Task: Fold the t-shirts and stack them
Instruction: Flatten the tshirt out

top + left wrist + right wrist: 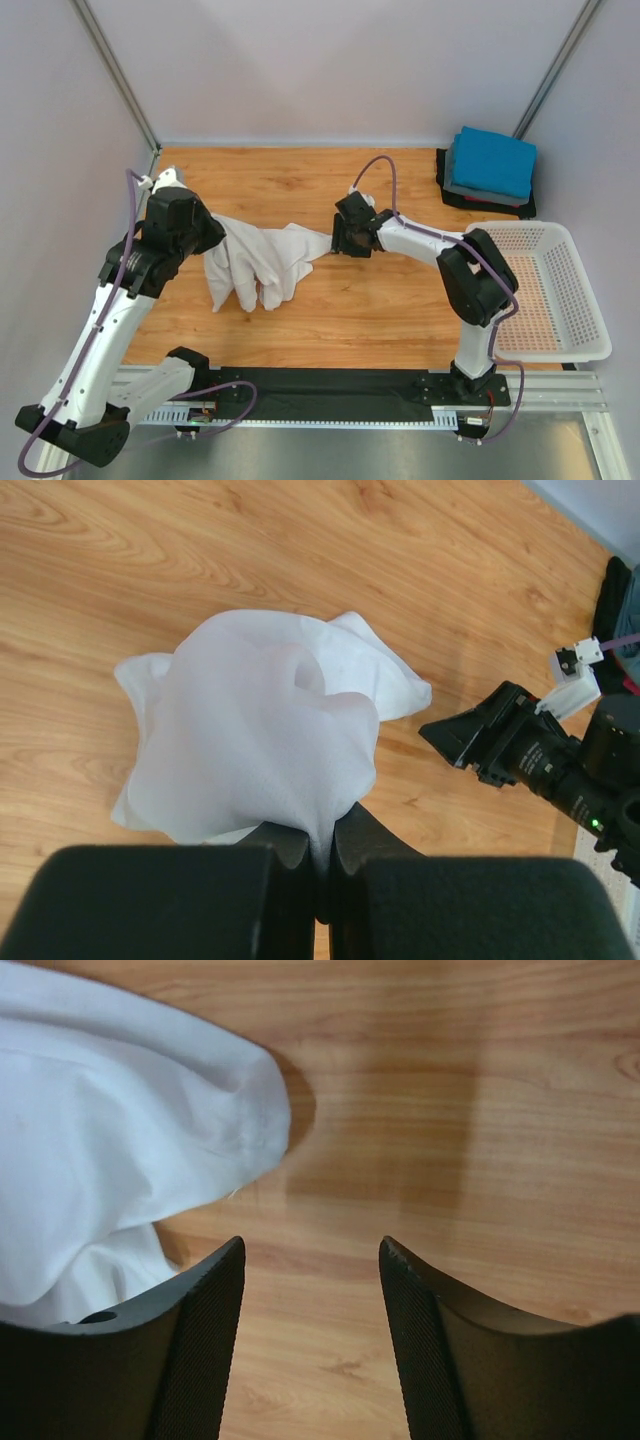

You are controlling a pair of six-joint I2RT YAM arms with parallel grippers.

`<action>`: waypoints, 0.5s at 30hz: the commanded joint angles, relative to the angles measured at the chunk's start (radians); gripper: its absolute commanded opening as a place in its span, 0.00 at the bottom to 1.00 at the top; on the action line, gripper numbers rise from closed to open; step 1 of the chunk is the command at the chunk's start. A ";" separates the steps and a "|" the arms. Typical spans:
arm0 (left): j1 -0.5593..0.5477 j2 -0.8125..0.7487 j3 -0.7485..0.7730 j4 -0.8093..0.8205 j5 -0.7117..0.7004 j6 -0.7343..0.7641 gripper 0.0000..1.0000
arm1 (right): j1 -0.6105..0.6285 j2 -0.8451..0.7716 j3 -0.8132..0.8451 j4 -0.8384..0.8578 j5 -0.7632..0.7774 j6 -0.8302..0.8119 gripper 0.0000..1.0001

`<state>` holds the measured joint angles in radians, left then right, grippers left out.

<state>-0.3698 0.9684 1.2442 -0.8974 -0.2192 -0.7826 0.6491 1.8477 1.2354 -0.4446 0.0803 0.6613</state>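
A large white t-shirt (260, 262) lies crumpled at the table's middle left, one end lifted. My left gripper (213, 234) is shut on that raised end. In the left wrist view the cloth (260, 730) bunches out of the pinched jaws of the left gripper (322, 845) and hangs down to the wood. My right gripper (336, 242) sits low at the shirt's right tip, open. In the right wrist view its gripper (312, 1250) has only bare wood between the fingers, and the white cloth (110, 1140) lies just left of the left finger (205, 1300). Folded t-shirts (492, 160), blue on top of grey and black, are stacked at the back right.
A white perforated basket (585, 300) stands at the right edge of the table, beside the right arm's base. The wooden table top (380, 310) is bounded by pale walls at the back and sides. A black strip (330, 390) runs along the near edge.
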 commanded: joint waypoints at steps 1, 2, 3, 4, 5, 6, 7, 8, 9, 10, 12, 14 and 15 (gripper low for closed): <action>0.014 -0.046 0.018 -0.041 -0.046 0.042 0.00 | -0.002 0.068 0.099 0.067 0.058 0.000 0.57; 0.017 -0.051 0.021 -0.052 -0.048 0.045 0.00 | -0.002 0.083 0.111 0.067 0.053 -0.002 0.57; 0.019 -0.053 0.021 -0.057 -0.046 0.048 0.00 | -0.002 0.099 0.127 0.067 0.049 -0.005 0.55; 0.020 -0.062 0.021 -0.057 -0.045 0.051 0.00 | -0.002 0.122 0.136 0.082 0.038 -0.006 0.53; 0.022 -0.063 0.018 -0.058 -0.042 0.054 0.00 | -0.002 0.130 0.144 0.099 0.012 -0.008 0.51; 0.022 -0.066 0.017 -0.060 -0.042 0.055 0.00 | -0.002 0.134 0.141 0.139 -0.003 -0.009 0.49; 0.022 -0.068 0.015 -0.063 -0.043 0.057 0.00 | -0.002 0.142 0.141 0.158 -0.032 -0.008 0.49; 0.025 -0.069 0.014 -0.066 -0.042 0.059 0.00 | -0.002 0.143 0.139 0.173 -0.046 -0.005 0.49; 0.025 -0.069 0.014 -0.069 -0.042 0.062 0.00 | -0.002 0.145 0.138 0.208 -0.065 -0.003 0.48; 0.026 -0.069 0.012 -0.069 -0.040 0.063 0.00 | -0.002 0.146 0.138 0.224 -0.104 -0.005 0.48; 0.029 -0.071 0.003 -0.072 -0.037 0.059 0.00 | -0.002 0.137 0.131 0.256 -0.120 -0.005 0.47; 0.031 -0.073 -0.009 -0.069 -0.029 0.057 0.00 | -0.002 0.128 0.122 0.283 -0.135 -0.002 0.47; 0.032 -0.074 -0.015 -0.069 -0.026 0.057 0.00 | -0.002 0.124 0.112 0.312 -0.139 0.000 0.48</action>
<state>-0.3462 0.9092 1.2396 -0.9710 -0.2478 -0.7494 0.6468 1.9926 1.3399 -0.2626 -0.0174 0.6586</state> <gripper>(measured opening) 0.008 0.474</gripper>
